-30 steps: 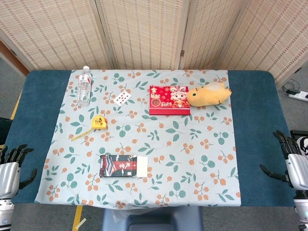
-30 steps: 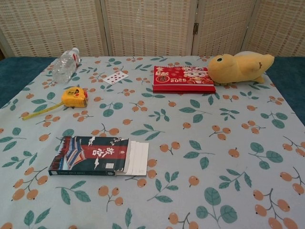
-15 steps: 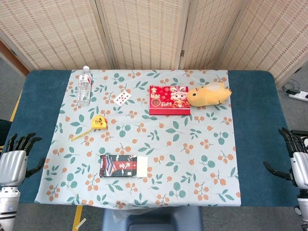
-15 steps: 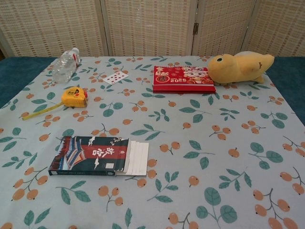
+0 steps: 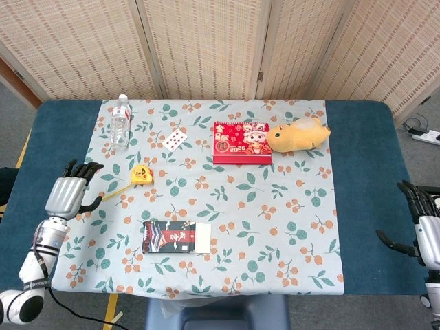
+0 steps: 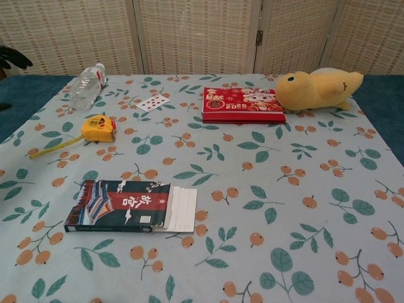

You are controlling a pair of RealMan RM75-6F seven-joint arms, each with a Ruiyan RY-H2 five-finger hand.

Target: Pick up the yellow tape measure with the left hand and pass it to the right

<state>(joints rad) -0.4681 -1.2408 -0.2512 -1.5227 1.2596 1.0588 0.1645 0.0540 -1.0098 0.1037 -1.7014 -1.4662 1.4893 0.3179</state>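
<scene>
Yellow tape measure [image 5: 140, 175] lies flat on the tabletop [image 5: 357, 137], just ahead and to the inner side of the left robot hand [image 5: 69, 192], not yet touched. A short run of yellow blade [image 5: 111, 192] is pulled out of the case and trails back toward that hand, its tip near the fingers. Chest view shows the same: case flat on its side, blade stretched along the flowered cloth [image 5: 261, 206].

Left robot hand: empty, fingers spread and extended, hovering over the cloth's edge. Palm seems turned toward the case, likely set up for a reach forward and inward. Right robot hand [image 5: 423, 227]: at the right edge of the tabletop, well apart from everything, fingers apart, holding nothing. Probably parked there to receive the handover.

Judgement: reach stage only; grasp and pass both remain. The loose blade may drag or catch when the case lifts, so a grip on the body itself looks safer.

Other items, none in the direct path: water bottle [image 5: 121, 124] lying beyond the left hand; playing card [image 5: 175, 139] past the tape; dark booklet [image 5: 176, 237] to the inner side, nearer the robot; red calendar [image 5: 241, 142] and yellow plush toy [image 5: 297, 134] far across.
</scene>
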